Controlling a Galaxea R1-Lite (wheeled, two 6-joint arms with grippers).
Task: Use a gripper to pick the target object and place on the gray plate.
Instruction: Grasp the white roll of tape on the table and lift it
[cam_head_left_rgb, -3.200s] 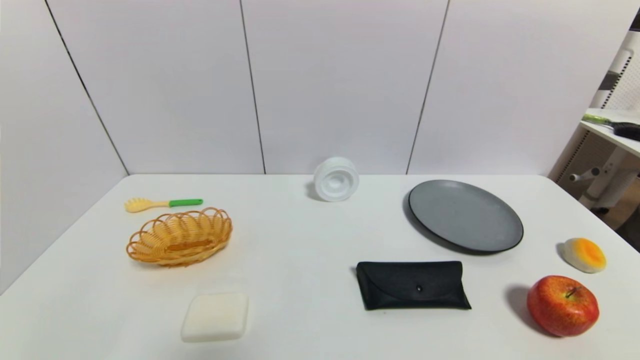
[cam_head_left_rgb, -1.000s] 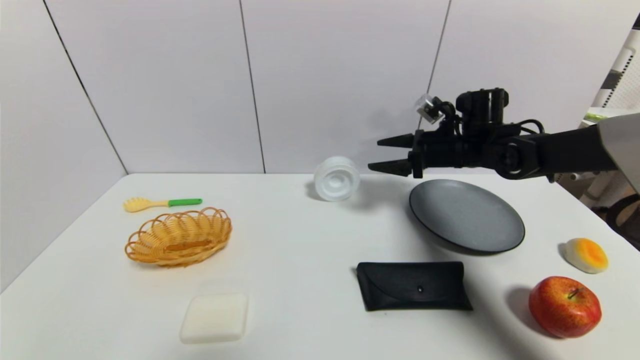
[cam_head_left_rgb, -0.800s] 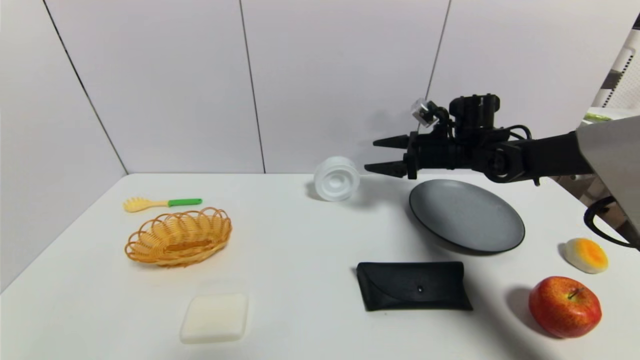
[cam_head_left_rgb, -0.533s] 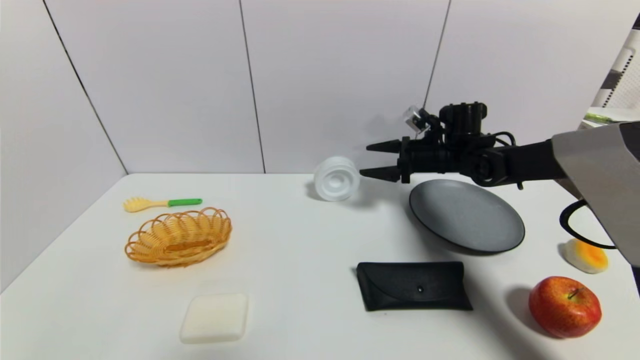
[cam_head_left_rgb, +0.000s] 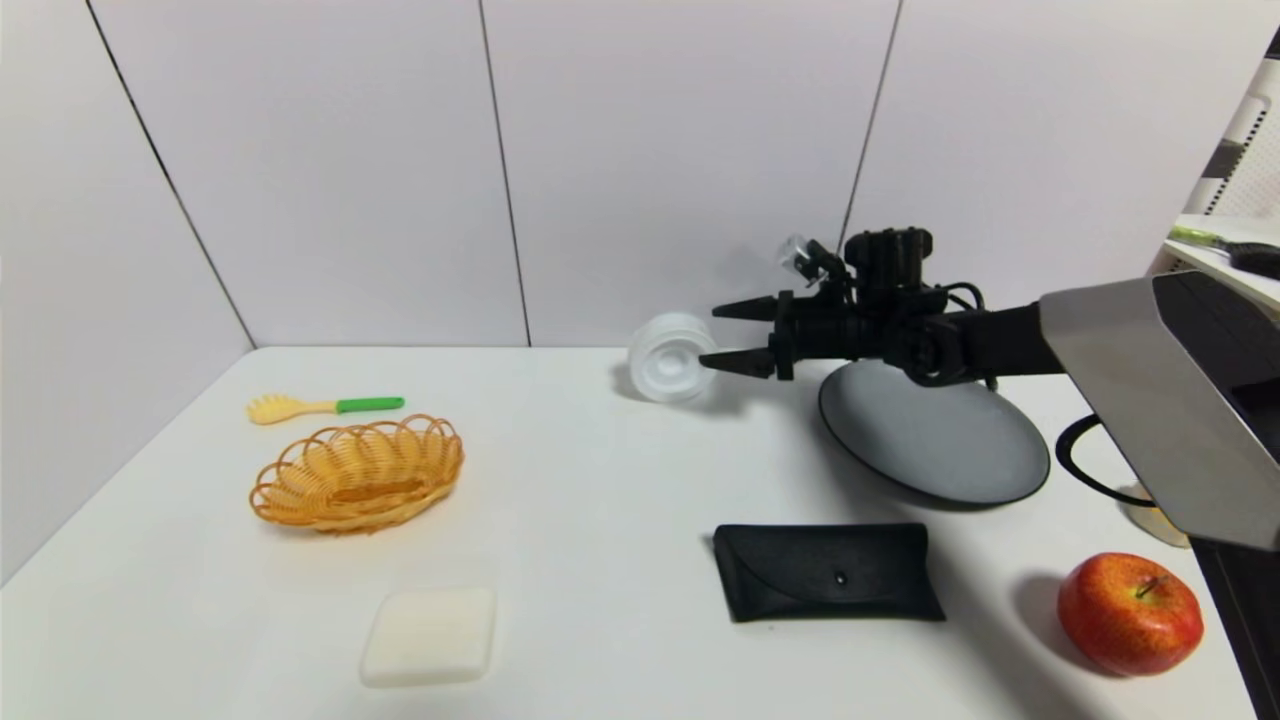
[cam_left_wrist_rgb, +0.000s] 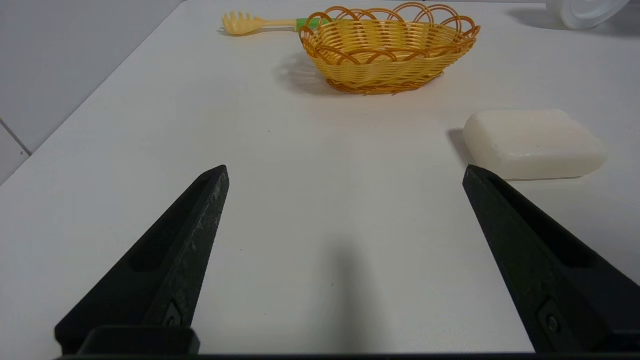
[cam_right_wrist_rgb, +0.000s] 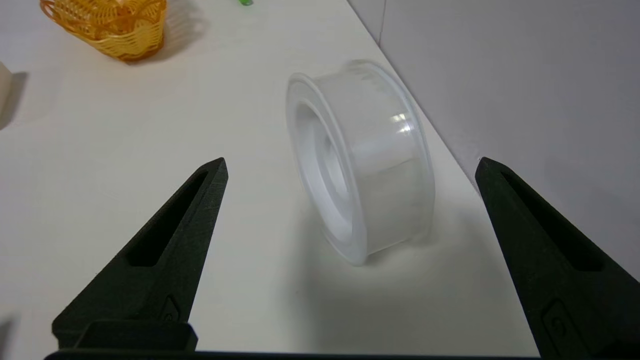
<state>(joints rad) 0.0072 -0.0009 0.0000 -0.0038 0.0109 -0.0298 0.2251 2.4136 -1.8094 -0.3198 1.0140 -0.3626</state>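
The white translucent round container (cam_head_left_rgb: 671, 357) stands on its edge at the back of the table, close to the wall; it also shows in the right wrist view (cam_right_wrist_rgb: 357, 157). My right gripper (cam_head_left_rgb: 722, 335) is open, its fingertips just right of the container and a little above the table. In the right wrist view the gripper (cam_right_wrist_rgb: 350, 167) has one finger on each side of the container, not touching it. The gray plate (cam_head_left_rgb: 935, 435) lies on the table under my right arm. My left gripper (cam_left_wrist_rgb: 345, 170) is open and empty, low over the table's front left.
An orange woven basket (cam_head_left_rgb: 358, 473) and a yellow fork with green handle (cam_head_left_rgb: 325, 407) lie at the left. A white soap-like block (cam_head_left_rgb: 429, 635) lies front left. A black case (cam_head_left_rgb: 825, 570) and a red apple (cam_head_left_rgb: 1130, 611) lie front right.
My right arm came in from the right and moved left and slightly down, bringing the open gripper up to the container. The container has not moved.
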